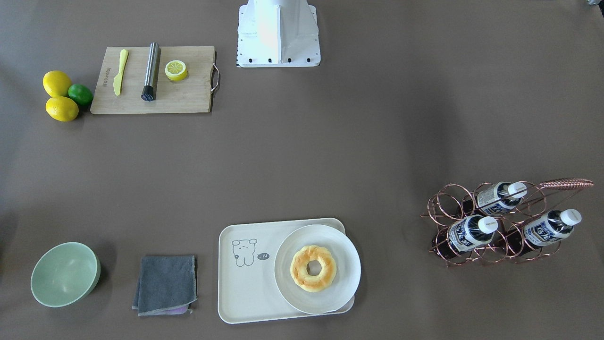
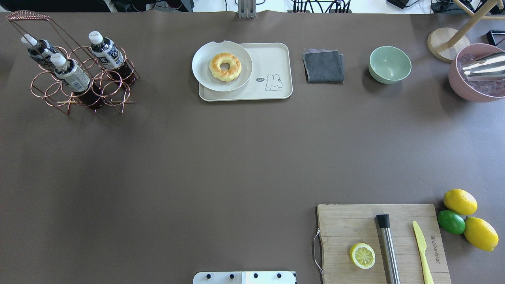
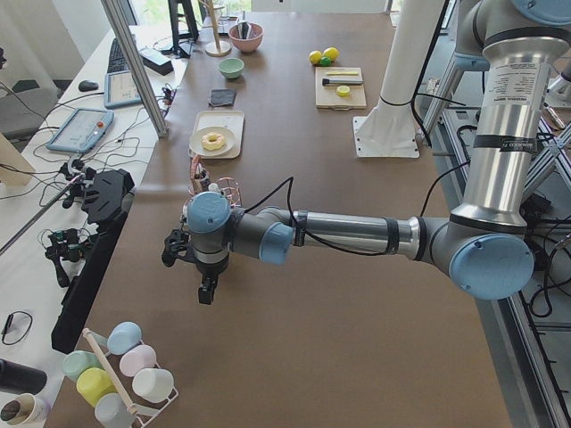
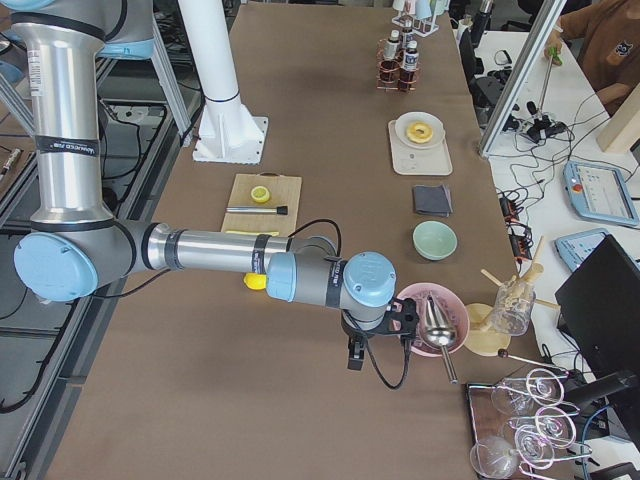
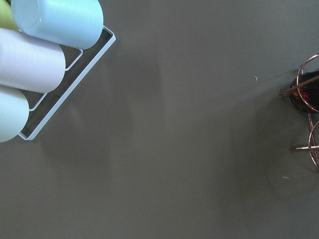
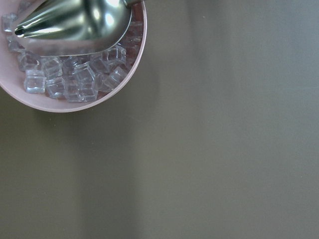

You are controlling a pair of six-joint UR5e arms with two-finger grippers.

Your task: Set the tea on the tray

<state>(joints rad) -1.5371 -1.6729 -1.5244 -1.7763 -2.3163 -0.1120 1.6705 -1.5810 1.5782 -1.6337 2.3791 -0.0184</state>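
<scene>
Clock set on the overhead view, robot base at 6.

Far 9: left gripper (image 3: 207, 290) hung over bare bench between the cups (image 5: 45, 55) and the rack (image 2: 59, 88). It was seen from the side only, so its jaw gap could not be told and nothing showed in it. Likely parked there as the nearer arm for the bottles.

10: three teas leaned caps-up in the rack's copper rings. The rightmost tea (image 2: 106, 50) sat nearest the tray. Rings cradled each bottle, so it probably must come out along its own lean. The rack's handle arched at 11 of the bottles.

12: tray (image 2: 276, 59), no tea on it. Plate (image 2: 201, 65) with doughnut (image 2: 225, 67) covered its left half and overhung the rim. Free floor lay only by the bear, on the side away from the rack.

1: cloth (image 2: 323, 65), then bowl (image 2: 389, 64), both clear of the path.

5: board (image 2: 343, 225) with lemon half (image 2: 362, 255). 4: lemons (image 2: 460, 201).

2: ice bowl (image 2: 459, 85). The right gripper (image 4: 355, 355) was beside it, opening likewise untellable.
</scene>
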